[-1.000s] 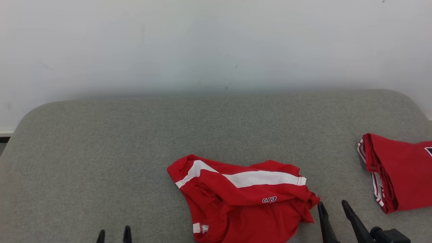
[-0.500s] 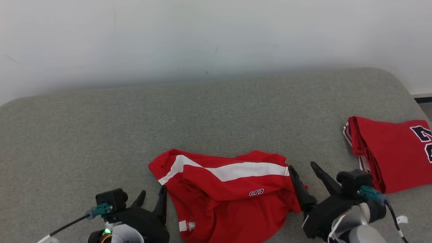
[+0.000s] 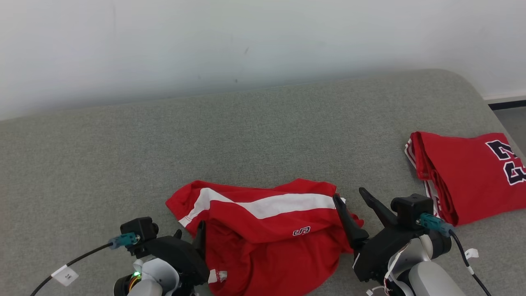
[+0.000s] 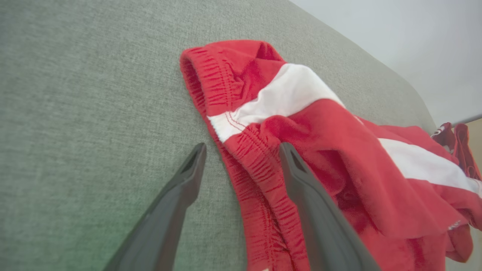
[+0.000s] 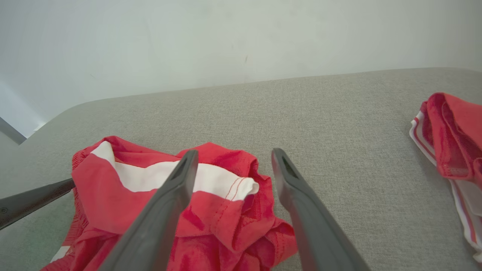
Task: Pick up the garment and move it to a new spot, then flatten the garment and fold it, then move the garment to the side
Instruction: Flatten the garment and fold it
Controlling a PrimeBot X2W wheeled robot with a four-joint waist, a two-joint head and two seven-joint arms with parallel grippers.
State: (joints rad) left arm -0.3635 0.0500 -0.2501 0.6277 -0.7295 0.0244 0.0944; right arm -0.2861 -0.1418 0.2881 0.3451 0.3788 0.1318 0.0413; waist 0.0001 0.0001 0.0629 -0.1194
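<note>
Two grippers and two garments on my screen.

1. Garment (image 3: 263, 242): red with a white stripe, crumpled, lying at 6 o'clock on the grey pad (image 3: 246, 131).
2. Left gripper (image 3: 189, 229): at the garment's 8 o'clock edge. Jaws spread, one finger over the elastic band, the other over bare pad.
3. Right gripper (image 3: 348, 193): at the garment's 3 o'clock edge. Jaws spread, one finger over the stripe's end, the other over pad. I cannot tell whether either gripper touches cloth.
4. Jersey (image 3: 464, 176): red, folded, at 3 o'clock on the pad, well apart from the garment.
</note>
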